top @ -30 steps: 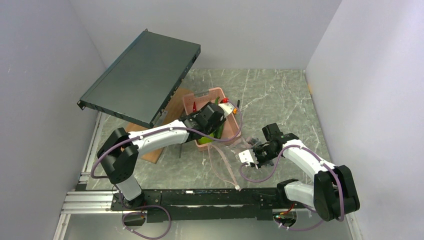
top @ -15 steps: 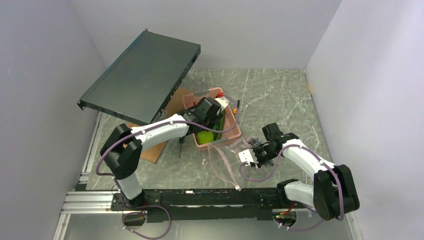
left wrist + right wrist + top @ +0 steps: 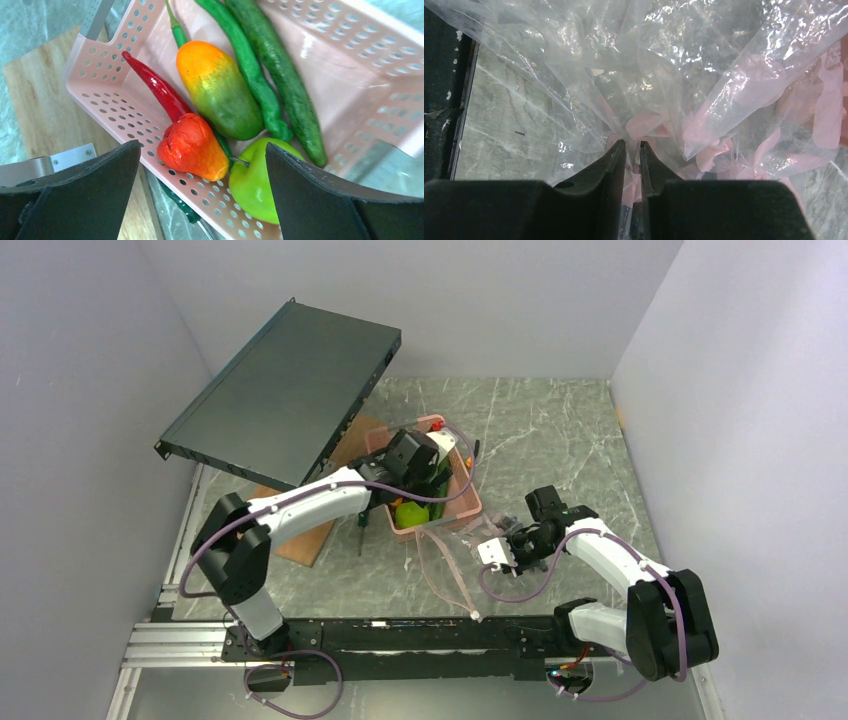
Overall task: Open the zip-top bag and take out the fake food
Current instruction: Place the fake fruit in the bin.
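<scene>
My left gripper (image 3: 420, 480) hangs open over the pink basket (image 3: 470, 495), its jaws wide apart and holding nothing (image 3: 202, 146). In the basket (image 3: 100, 100) lies the fake food: a lime-green apple (image 3: 255, 180) (image 3: 408, 513), a red-orange piece (image 3: 192, 147), a red chili (image 3: 155, 85), an orange-green fruit (image 3: 217, 90) and long green pods (image 3: 272, 75). The clear zip-top bag (image 3: 445, 565) with its pink strip lies crumpled on the table in front of the basket. My right gripper (image 3: 492, 542) is shut on a bunched pink-and-clear fold of the bag (image 3: 624, 65), pinched between the tips (image 3: 632, 145).
A flat black rack unit (image 3: 280, 390) leans at the back left over a wooden board (image 3: 320, 530) (image 3: 45, 100). A green-handled screwdriver (image 3: 362, 535) (image 3: 177, 202) lies between board and basket. Walls close in on the left, back and right.
My left gripper has stayed over the basket and its jaws have opened wide; the green apple now lies uncovered in the basket. The right arm and the bag have stayed put.
</scene>
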You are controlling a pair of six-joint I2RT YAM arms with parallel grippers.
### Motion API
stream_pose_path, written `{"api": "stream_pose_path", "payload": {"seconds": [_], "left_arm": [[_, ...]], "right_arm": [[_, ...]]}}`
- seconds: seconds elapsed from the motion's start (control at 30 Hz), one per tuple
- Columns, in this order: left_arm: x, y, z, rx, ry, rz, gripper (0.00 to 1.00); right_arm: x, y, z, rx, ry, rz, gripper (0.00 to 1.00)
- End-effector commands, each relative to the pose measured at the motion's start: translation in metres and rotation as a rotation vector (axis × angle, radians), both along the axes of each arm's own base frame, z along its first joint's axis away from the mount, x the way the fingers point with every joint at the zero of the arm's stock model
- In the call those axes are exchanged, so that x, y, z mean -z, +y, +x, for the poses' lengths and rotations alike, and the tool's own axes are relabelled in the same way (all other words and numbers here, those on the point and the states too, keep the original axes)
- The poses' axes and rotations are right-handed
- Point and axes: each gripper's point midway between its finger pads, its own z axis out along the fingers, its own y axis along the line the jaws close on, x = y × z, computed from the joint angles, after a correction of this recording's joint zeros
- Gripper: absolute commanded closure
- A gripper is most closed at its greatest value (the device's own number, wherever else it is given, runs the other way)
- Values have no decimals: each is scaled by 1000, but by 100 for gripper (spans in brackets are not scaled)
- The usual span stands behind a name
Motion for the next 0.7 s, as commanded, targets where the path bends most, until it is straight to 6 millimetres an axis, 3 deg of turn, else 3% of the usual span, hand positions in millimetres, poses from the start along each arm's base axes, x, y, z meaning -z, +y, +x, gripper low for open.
{"api": "stream_pose_path", "payload": {"seconds": [0.0, 0.13, 0.4, 0.67], "left_arm": [[-56, -18, -19, 68, -19, -237, 0], [-81, -22, -43, 123, -22, -396, 0], [-100, -10, -94, 163, -43, -601, 0], [-100, 5, -152, 221, -20, -718, 0]], "right_arm": [[-12, 4, 5, -17, -25, 32, 79], [-15, 4, 5, -14, -31, 46, 73], [-33, 3, 4, 6, -74, 124, 60], [-60, -1, 8, 78, -77, 234, 49]]}}
